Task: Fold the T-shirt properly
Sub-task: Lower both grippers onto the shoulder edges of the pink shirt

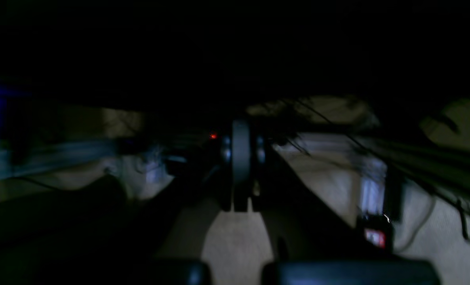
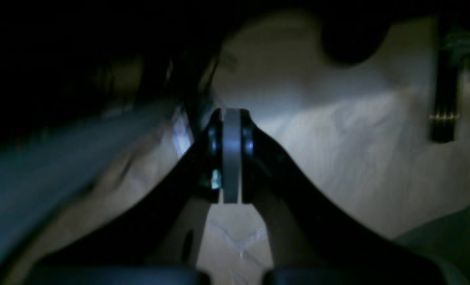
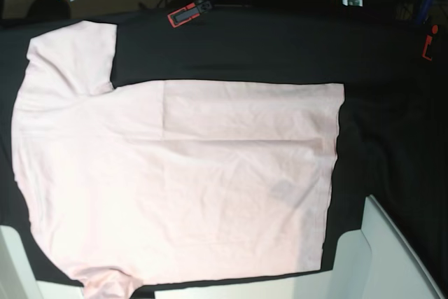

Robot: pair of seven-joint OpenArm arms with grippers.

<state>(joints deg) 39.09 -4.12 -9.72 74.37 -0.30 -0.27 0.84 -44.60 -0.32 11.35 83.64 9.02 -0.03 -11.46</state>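
**Shirt spread flat, both tools drawn back and pressed shut**

The T-shirt point(image 3: 182, 187) lay plain side up on the desk point(image 3: 231, 47), which was draped in black cloth, and served as the landmark for everything else. Its long axis ran side to side in the base view: the sleeve end sat at the view's left, one sleeve reaching toward the desk's far corner, and the straight hem sat at the view's right. A crease crossed the upper part of the body, where a strip along the far long edge seemed to be folded over.

Both tools appeared at the far edge of the base view, so both stood clear of the shirt. In its wrist view the right tool point(image 2: 231, 158), on the sleeve side, had its fingers pressed together on nothing, over a pale, blurred surface. The left tool point(image 1: 241, 158), on the hem side, was likewise pressed together and empty, in a dim, blurred view of cables and clutter.

How far each tool stood from the shirt could not be told. By side alone, the right arm was likely better placed for the sleeves and the left for the hem.
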